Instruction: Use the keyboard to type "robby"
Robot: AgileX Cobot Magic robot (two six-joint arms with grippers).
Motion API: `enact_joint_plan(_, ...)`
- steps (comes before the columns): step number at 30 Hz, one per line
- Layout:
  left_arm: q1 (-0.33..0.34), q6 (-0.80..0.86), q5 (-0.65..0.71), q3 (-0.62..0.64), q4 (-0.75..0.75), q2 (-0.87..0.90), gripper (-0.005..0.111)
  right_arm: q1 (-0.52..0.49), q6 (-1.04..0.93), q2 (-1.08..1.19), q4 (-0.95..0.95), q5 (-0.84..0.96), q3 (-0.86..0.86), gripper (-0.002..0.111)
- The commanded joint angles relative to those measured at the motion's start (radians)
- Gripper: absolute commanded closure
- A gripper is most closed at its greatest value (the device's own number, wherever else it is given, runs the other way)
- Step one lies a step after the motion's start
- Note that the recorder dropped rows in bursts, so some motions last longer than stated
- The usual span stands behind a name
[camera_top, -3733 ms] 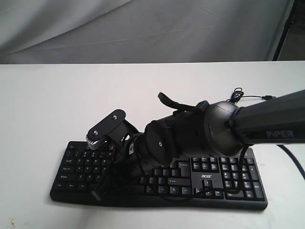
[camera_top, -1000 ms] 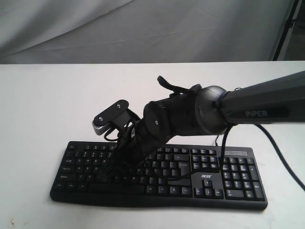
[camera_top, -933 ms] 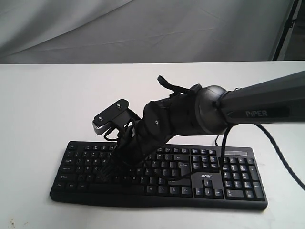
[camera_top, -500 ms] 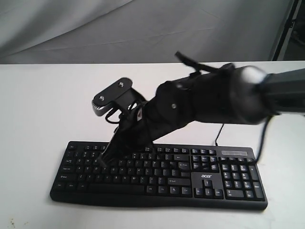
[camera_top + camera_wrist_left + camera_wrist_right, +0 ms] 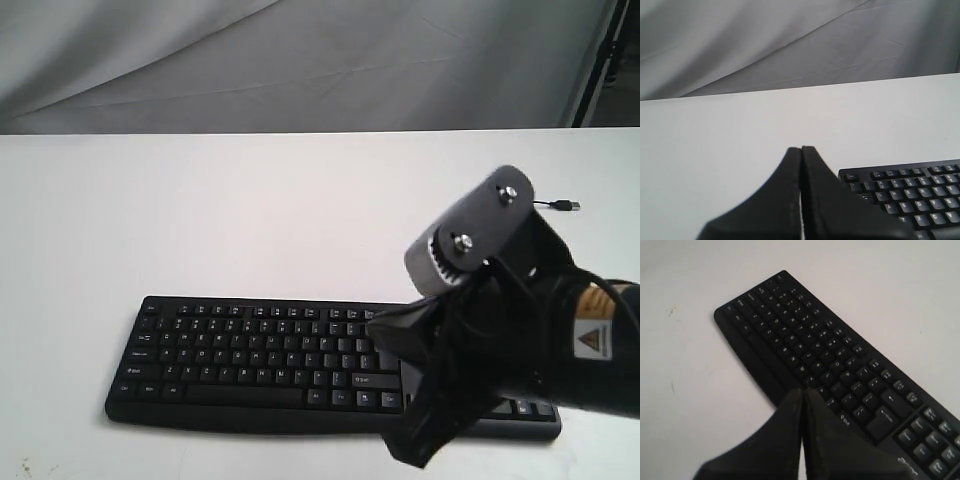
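Observation:
The black keyboard (image 5: 250, 350) lies flat near the table's front edge, its keys with white legends in plain sight. My right gripper (image 5: 412, 452) hangs shut and empty above the keyboard's right front part, close to the camera, and hides the number pad. In the right wrist view its shut tips (image 5: 802, 390) hover over the front edge of the keyboard (image 5: 840, 355) without touching a key. My left gripper (image 5: 801, 148) is shut and empty, off the left end of the keyboard (image 5: 910, 192). The exterior view does not hold the left gripper.
The white table (image 5: 200, 210) stretches behind and to the left of the keyboard. A thin black cable with a USB plug (image 5: 568, 206) lies at the back right. Grey cloth (image 5: 300, 60) hangs behind the table.
My right gripper rose off the keys on the keyboard's left half and swung back to the right front, near the camera. Most of the keyboard is now uncovered.

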Motion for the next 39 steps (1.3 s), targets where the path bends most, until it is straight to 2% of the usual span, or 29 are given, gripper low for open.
enact_joint_plan(1, -0.006, -0.003, -0.007, 0.004, 0.005, -0.003, 0.107, 0.003, 0.008, -0.026, 0.008, -0.019, 0.059, 0.108)
enact_joint_plan(8, -0.006, -0.003, -0.007, 0.004, 0.005, -0.003, 0.107, -0.001, 0.005, -0.096, 0.008, -0.077, 0.065, 0.108)
enact_joint_plan(11, -0.006, -0.003, -0.007, 0.004, 0.005, -0.003, 0.107, -0.05, 0.005, -0.175, -0.048, -0.084, 0.065, 0.108)
enact_joint_plan(14, -0.006, -0.003, -0.007, 0.004, 0.005, -0.003, 0.107, -0.146, 0.005, -0.255, -0.114, -0.102, 0.092, 0.108)
enact_joint_plan(17, -0.006, -0.003, -0.007, 0.004, 0.005, -0.003, 0.107, -0.337, 0.005, -0.404, -0.114, -0.102, 0.172, 0.108)
enact_joint_plan(21, -0.006, -0.003, -0.007, 0.004, 0.005, -0.003, 0.107, -0.527, 0.005, -0.6, -0.114, -0.102, 0.291, 0.108)
enact_joint_plan(24, -0.006, -0.003, -0.007, 0.004, 0.005, -0.003, 0.107, -0.599, 0.007, -0.77, -0.114, -0.102, 0.406, 0.108)
enact_joint_plan(29, -0.006, -0.003, -0.007, 0.004, 0.005, -0.003, 0.107, -0.63, 0.007, -1.051, -0.114, -0.102, 0.539, 0.108)
enact_joint_plan(39, -0.006, -0.003, -0.007, 0.004, 0.005, -0.003, 0.107, -0.63, 0.007, -1.066, -0.114, -0.098, 0.561, 0.108)
